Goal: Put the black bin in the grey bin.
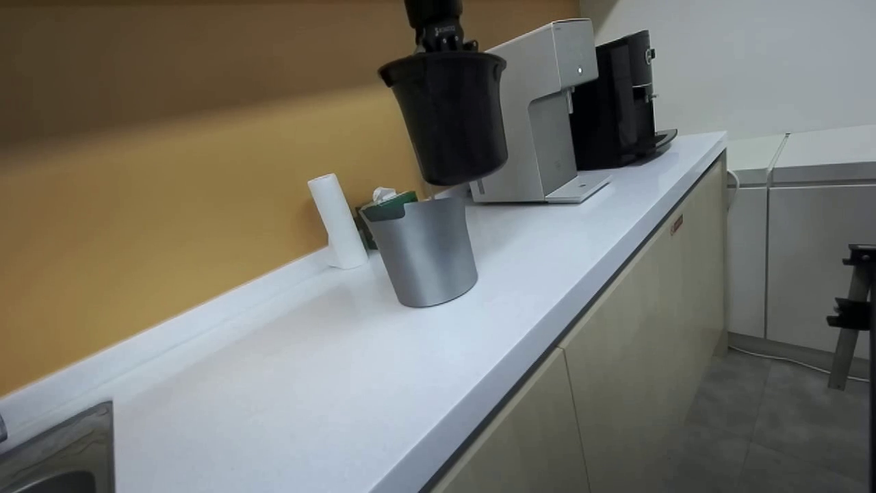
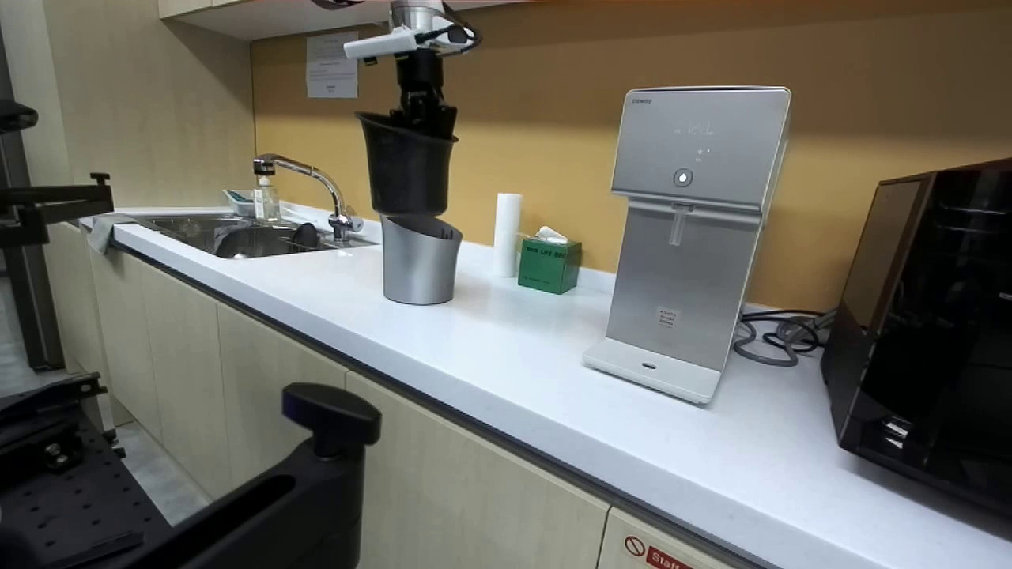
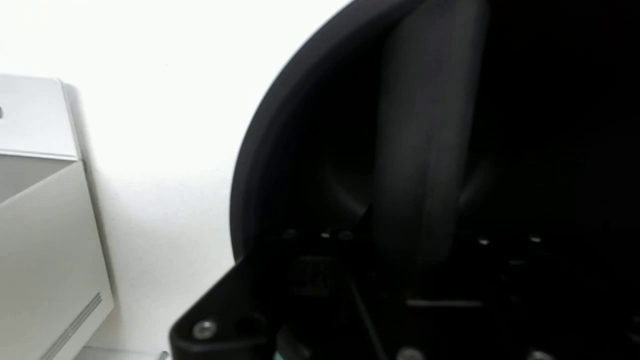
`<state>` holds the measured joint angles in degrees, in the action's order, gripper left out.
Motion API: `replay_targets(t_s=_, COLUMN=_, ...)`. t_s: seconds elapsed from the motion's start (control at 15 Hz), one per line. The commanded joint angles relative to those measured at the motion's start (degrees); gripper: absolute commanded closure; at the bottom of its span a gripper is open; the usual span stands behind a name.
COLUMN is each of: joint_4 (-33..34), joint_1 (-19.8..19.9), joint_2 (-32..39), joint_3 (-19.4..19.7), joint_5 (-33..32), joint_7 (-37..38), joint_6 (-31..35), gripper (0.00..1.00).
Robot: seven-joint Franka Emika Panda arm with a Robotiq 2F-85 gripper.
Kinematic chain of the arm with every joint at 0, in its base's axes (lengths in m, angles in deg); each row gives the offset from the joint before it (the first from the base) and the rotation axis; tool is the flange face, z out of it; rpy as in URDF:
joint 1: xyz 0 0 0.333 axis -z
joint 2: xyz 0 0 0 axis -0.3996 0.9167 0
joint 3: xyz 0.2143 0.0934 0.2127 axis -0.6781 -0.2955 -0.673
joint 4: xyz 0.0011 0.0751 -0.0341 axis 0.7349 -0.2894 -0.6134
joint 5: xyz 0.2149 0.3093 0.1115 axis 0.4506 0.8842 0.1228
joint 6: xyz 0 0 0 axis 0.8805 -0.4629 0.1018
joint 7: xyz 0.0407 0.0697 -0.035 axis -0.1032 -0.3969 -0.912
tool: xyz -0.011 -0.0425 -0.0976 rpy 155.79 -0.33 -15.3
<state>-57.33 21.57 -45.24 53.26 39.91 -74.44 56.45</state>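
Because my fingers (image 2: 444, 120) pinch the black bin (image 1: 448, 120) at a spot hidden inside it and suspend it just above the grey bin (image 1: 431, 257) on the surface (image 1: 301, 370), alignment governs the descent. If I lower straight from the offset seen in an exterior view, where the base (image 1: 467, 170) appears to one side of the opening, I expect it to strike the rim (image 1: 445, 201) and tip or slide the grey bin. Since both bins look similar in width, tilt may wedge the walls, and early release may leave the black bin crooked.
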Motion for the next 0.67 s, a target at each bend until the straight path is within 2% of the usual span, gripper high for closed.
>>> replay_targets(t_s=0.0, joint_4=3.1, joint_1=0.3, joint_2=2.5, joint_3=0.1, joint_5=3.7, joint_7=-13.5, joint_6=-0.8, gripper=0.98)
replay_targets(t_s=0.27, joint_4=7.4, joint_1=0.6, joint_2=5.9, joint_3=-0.4, joint_5=5.8, joint_7=-27.7, joint_6=-3.1, gripper=0.98)
replay_targets(t_s=0.6, joint_4=15.6, joint_1=0.5, joint_2=10.8, joint_3=-1.3, joint_5=5.5, joint_7=-34.7, joint_6=-7.8, gripper=0.98)
